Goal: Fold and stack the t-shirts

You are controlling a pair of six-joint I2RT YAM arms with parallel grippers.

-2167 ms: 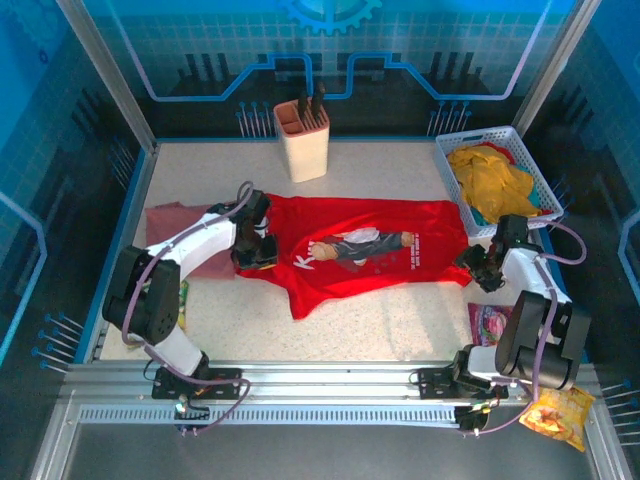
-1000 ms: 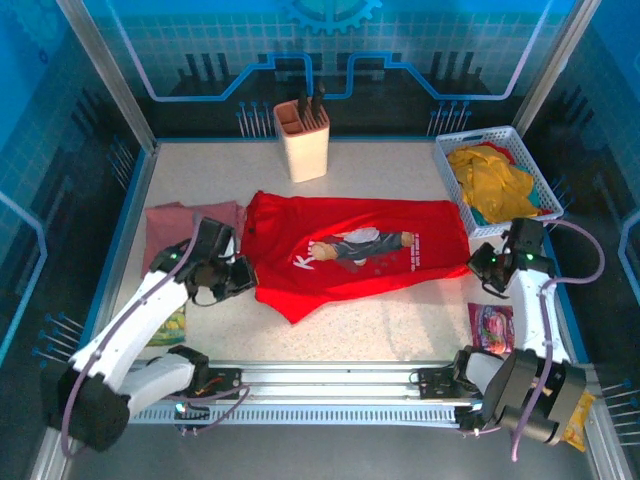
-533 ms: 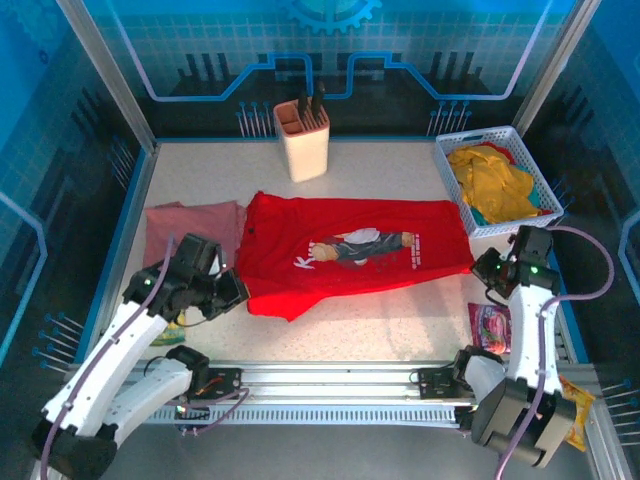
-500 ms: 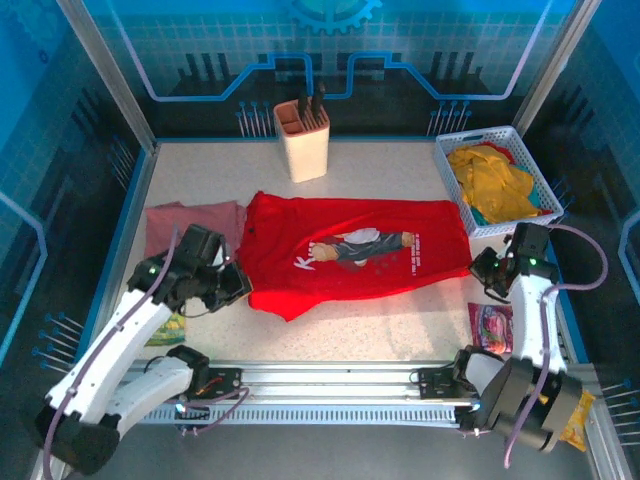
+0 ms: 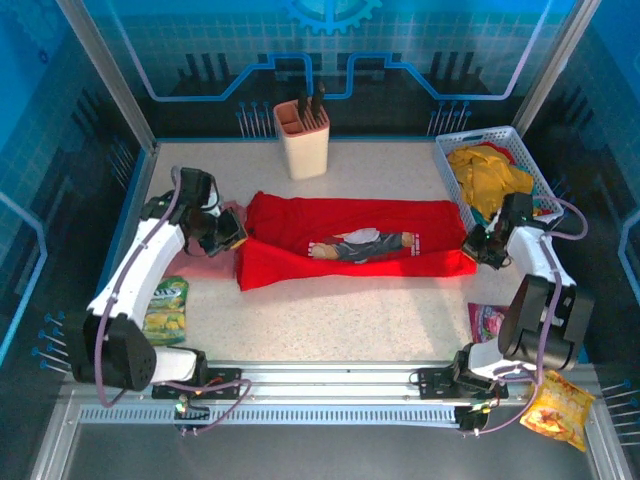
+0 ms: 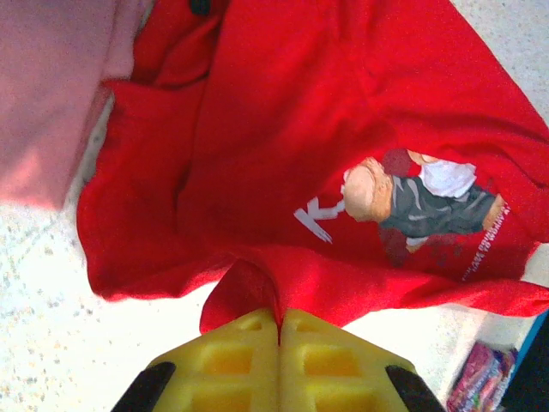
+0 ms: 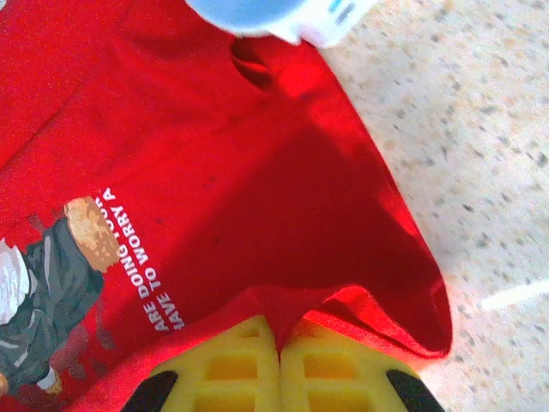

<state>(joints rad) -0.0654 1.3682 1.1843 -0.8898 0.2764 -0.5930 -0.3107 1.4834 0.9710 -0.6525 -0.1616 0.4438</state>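
Both arms have swung back from the near side, carrying the front edge of the red t-shirt up and over. It was spread flat half a second ago and now lies as a long doubled band across mid-desk, graphic half hidden.

- Left pincer: clamped tight on a pinch of red hem, clear in the left wrist view.
- Right pincer: likewise closed on the hem at the other end.
- Pink t-shirt: lies at the left end, touching the red one and under the left arm.
- Yellow t-shirts: heaped in the white basket, just beside the right end.
- Desk: bare in front of the band; green snack packet near left.

Risks, as judged:
- The fold looks skewed, with the left end bulging nearer than the right. Letting go now would set a crooked crease.
- The left end overlaps the pink tee, so a further pull could drag it along.
- The right hem sits close to the basket corner and may snag.
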